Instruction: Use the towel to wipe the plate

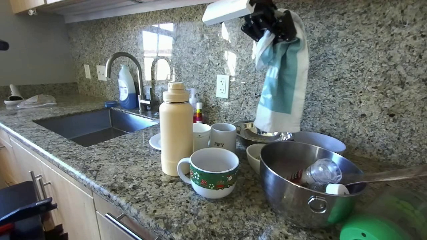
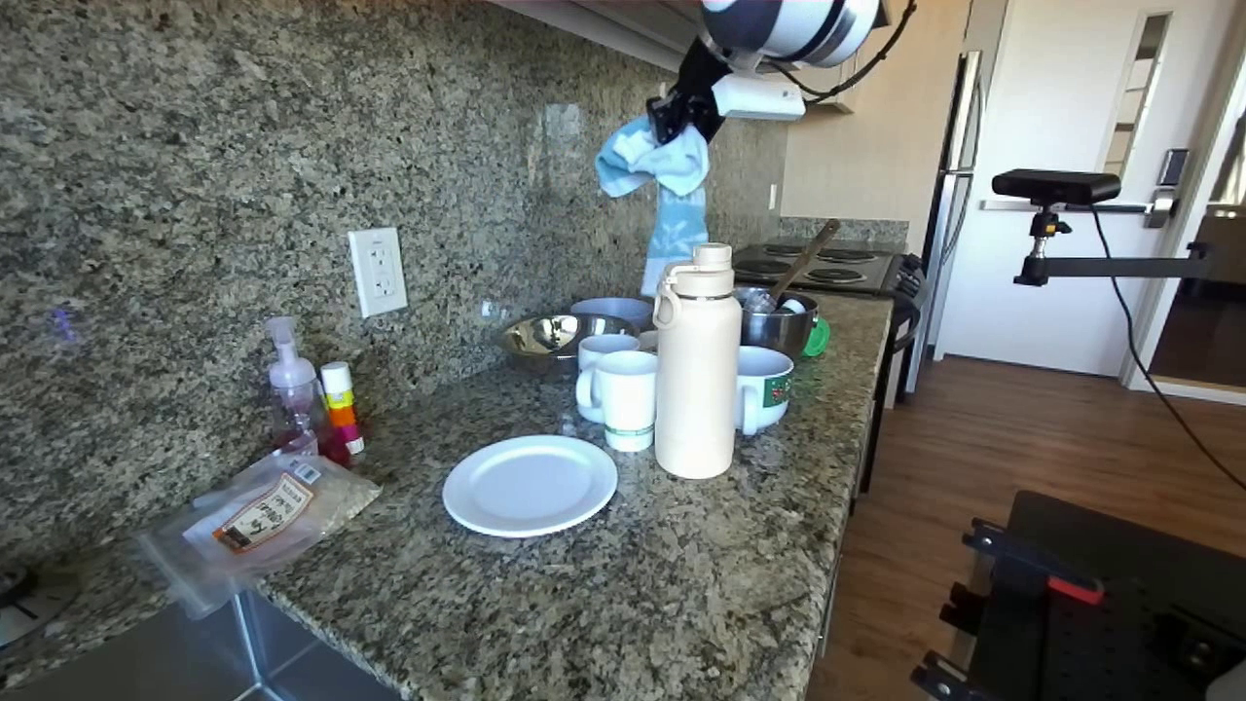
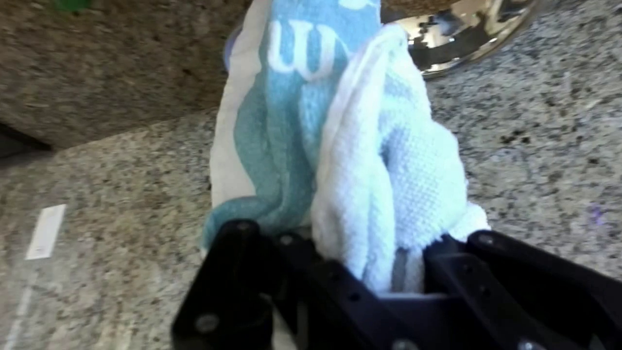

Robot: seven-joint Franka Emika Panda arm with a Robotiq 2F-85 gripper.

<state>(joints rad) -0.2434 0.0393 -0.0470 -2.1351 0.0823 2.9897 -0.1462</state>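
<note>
Gripper [image 1: 275, 36] held high near the granite wall [image 1: 360, 76], with the bunched upper part of the towel [image 1: 283, 80] pinched between its fingertips and loose cloth gathered about them. The plate [image 2: 531, 485] is set well below the gripper and well apart from it, on the side toward the sink [image 1: 80, 123]; on this relation the coming move is judged to turn. Only a single arm is shown, so no nearer hand need be chosen. Below the gripper the shiny bowl [image 2: 560, 336] is placed; between it and the plate a white lettered mug [image 1: 223, 136] and a paper cup [image 2: 628, 399] are judged to be met under, or just beside, the direct path, with a cream bottle [image 2: 696, 389] stood next to the cup on the side away from the wall.

The towel's long axis is directed downward from the gripper, nearly upright, and its free edge is hung near the shiny bowl; whether the rim is touched cannot be told. By the plate, being round, no long axis is offered: it is laid flat on the counter [image 2: 545, 613], its upper face turned up, not yet reached by the cloth. A carry sinkward, then a lowering, is judged to be required; the trailing edge could be caught on cup or bottle.
</note>
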